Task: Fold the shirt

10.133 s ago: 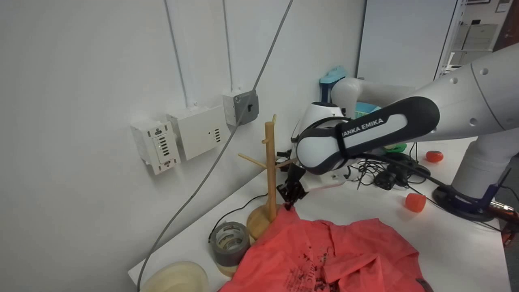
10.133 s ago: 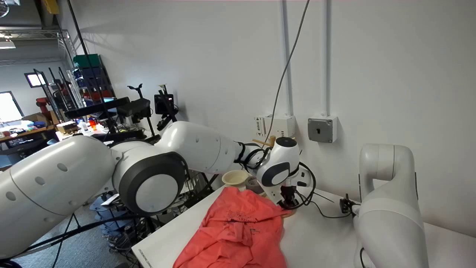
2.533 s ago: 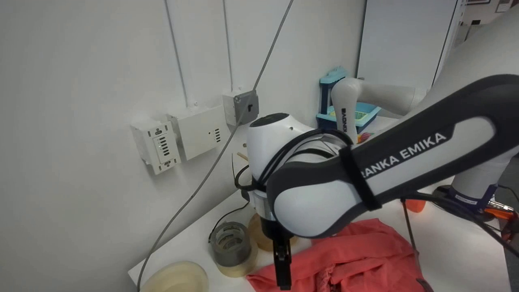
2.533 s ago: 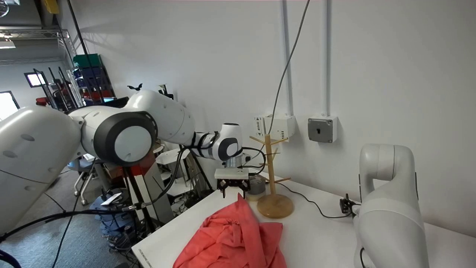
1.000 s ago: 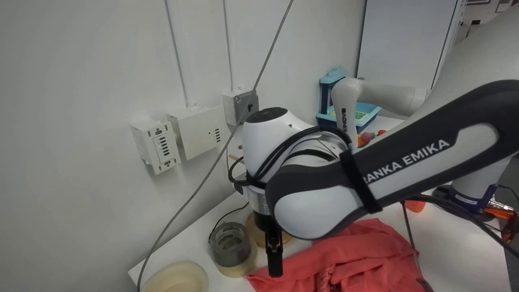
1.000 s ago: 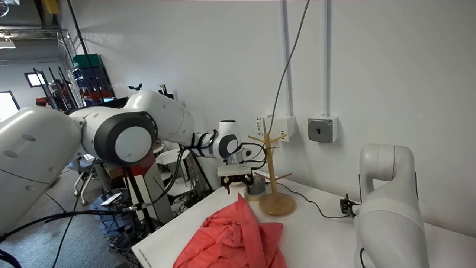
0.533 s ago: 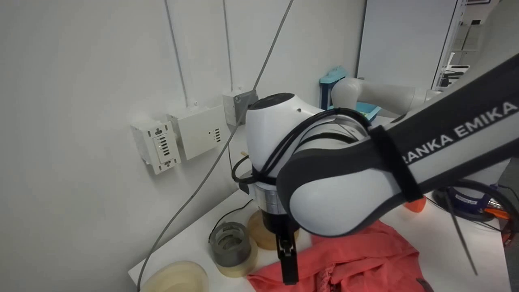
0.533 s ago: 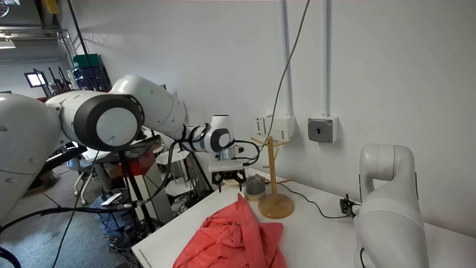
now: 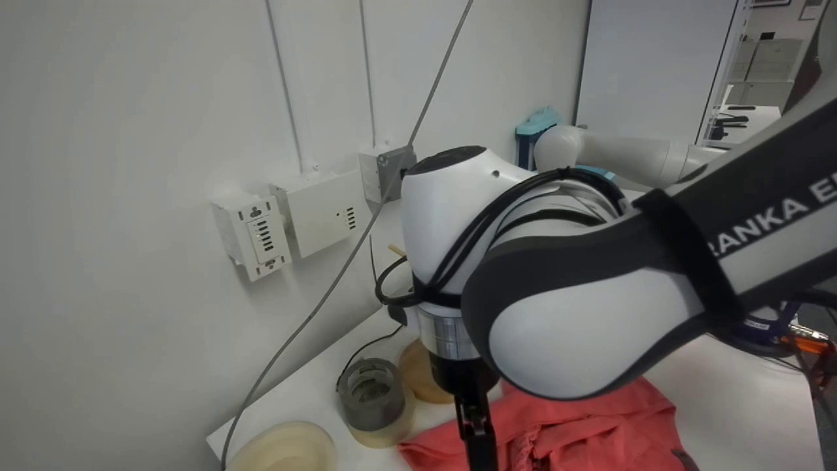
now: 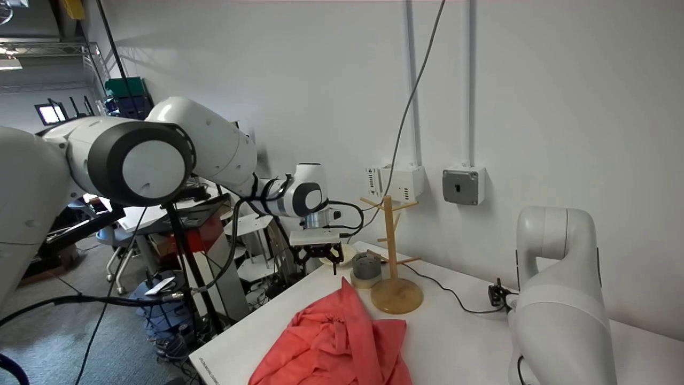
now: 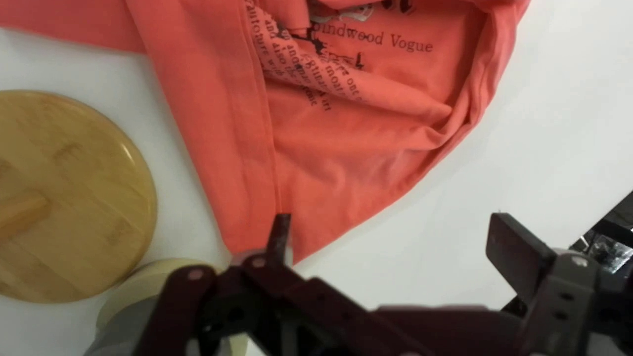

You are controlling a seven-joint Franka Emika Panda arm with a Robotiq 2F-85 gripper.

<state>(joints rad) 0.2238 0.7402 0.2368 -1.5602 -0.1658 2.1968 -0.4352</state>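
Note:
The coral-red shirt (image 10: 326, 347) lies wrinkled on the white table, cut off by the lower edge in both exterior views. In the wrist view part of the shirt (image 11: 346, 138) is turned over, with printed text showing in the folds and a pointed corner near the left finger (image 11: 279, 237). My gripper (image 11: 390, 217) stands wide open, pointing down, with bare table and a bit of the shirt's corner seen between its fingers. In an exterior view the gripper (image 10: 318, 266) hangs above the table beyond the shirt's pointed tip. The arm hides part of the shirt (image 9: 588, 432) in an exterior view.
A wooden peg stand (image 10: 396, 297) rises beside the shirt, with stacked tape rolls (image 10: 366, 267) near it. A cream bowl (image 9: 284, 448) sits near the table's corner. Another robot arm (image 10: 561, 305) stands along the wall. The table edge (image 10: 256, 331) runs close by the shirt.
Ten seconds ago the gripper was at a shirt corner by the peg stand; that part is now folded over. In the last second the open gripper moved away from the stand; the shirt lay still.

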